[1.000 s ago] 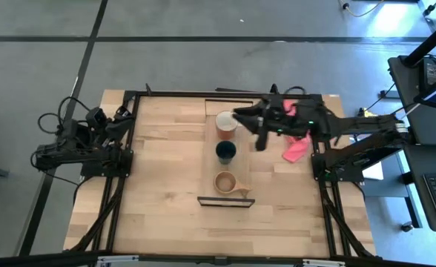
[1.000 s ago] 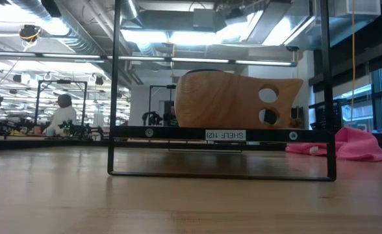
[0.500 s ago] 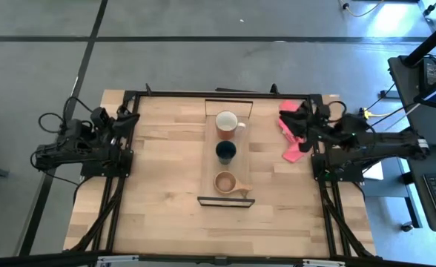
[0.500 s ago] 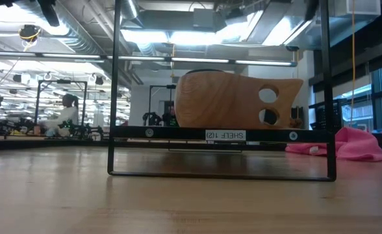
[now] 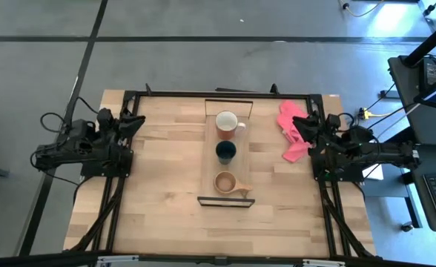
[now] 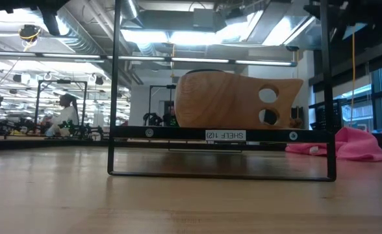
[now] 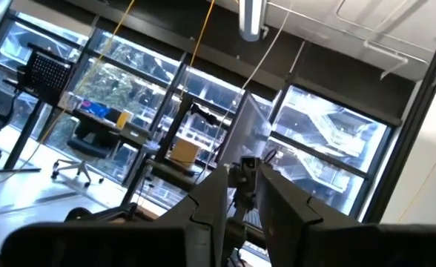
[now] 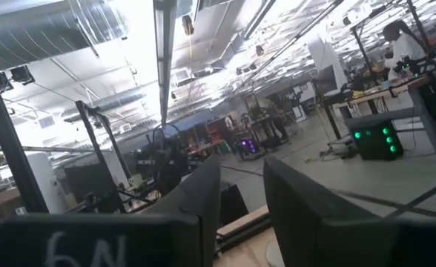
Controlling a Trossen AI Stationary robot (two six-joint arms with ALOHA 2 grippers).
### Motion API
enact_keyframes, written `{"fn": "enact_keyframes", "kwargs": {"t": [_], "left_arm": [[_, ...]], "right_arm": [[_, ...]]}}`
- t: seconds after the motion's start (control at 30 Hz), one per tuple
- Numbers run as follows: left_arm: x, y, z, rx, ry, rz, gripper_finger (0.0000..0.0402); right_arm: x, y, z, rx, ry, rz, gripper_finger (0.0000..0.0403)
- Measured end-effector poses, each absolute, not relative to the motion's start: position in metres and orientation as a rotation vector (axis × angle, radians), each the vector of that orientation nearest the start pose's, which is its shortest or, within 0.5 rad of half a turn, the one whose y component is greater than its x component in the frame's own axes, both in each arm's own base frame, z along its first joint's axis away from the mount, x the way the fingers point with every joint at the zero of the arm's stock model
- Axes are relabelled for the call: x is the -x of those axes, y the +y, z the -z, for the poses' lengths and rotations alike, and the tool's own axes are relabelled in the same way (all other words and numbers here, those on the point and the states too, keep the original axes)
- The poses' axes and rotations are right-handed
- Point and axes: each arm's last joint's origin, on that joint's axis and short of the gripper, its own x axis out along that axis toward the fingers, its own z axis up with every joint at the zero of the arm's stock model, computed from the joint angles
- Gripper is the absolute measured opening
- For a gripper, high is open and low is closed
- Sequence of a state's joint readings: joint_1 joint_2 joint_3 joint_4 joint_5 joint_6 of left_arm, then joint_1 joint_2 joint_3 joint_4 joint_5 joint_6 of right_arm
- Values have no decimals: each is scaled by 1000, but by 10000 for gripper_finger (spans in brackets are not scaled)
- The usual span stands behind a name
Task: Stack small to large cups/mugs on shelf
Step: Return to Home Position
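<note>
The shelf (image 5: 211,167) lies in the middle of the table. Three cups stand on it in a row from far to near: the orange-brown mug (image 5: 226,124), the dark green cup (image 5: 226,152) and the tan wooden cup (image 5: 225,182). In the low view only the wooden cup (image 6: 236,101) shows, behind the shelf's black frame end (image 6: 220,134). My left gripper (image 5: 133,119) waits at the table's left edge. My right gripper (image 5: 296,122) is at the right edge, by the pink cloth. Both are empty, with a narrow gap between the fingers in their wrist views (image 7: 242,200) (image 8: 242,200).
A pink cloth (image 5: 287,135) lies crumpled on the table at the far right, beside my right gripper; it also shows in the low view (image 6: 347,144). Bare tabletop lies to the left, right and near side of the shelf. A person sits far off in the room (image 6: 64,117).
My right gripper has drawn back from beside the orange-brown mug toward the table's right edge and now rests by the pink cloth. The three cups have stayed in place on the shelf.
</note>
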State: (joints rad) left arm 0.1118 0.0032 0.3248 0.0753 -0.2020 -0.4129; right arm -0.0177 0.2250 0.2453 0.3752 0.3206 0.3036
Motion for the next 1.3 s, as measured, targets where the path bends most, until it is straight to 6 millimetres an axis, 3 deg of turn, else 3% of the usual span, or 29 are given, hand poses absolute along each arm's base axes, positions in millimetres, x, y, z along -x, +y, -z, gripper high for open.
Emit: {"fn": "enact_keyframes", "kwargs": {"t": [0.43,0.67,0.83,1.07,1.3], "left_arm": [[-61,16,-260,404,-301,-375,69],[-62,18,-248,392,-192,-469,69],[-62,18,-247,317,-166,-477,69],[-64,18,-242,167,-94,-489,69],[-77,19,-210,243,-45,-492,69]], "right_arm": [[-80,-11,-226,-370,-510,262,106],[-86,-14,-205,-429,-495,360,106],[-87,-12,-205,-444,-497,312,106],[-87,-12,-205,-326,-477,320,106],[-89,-12,-199,-265,-398,340,106]]}}
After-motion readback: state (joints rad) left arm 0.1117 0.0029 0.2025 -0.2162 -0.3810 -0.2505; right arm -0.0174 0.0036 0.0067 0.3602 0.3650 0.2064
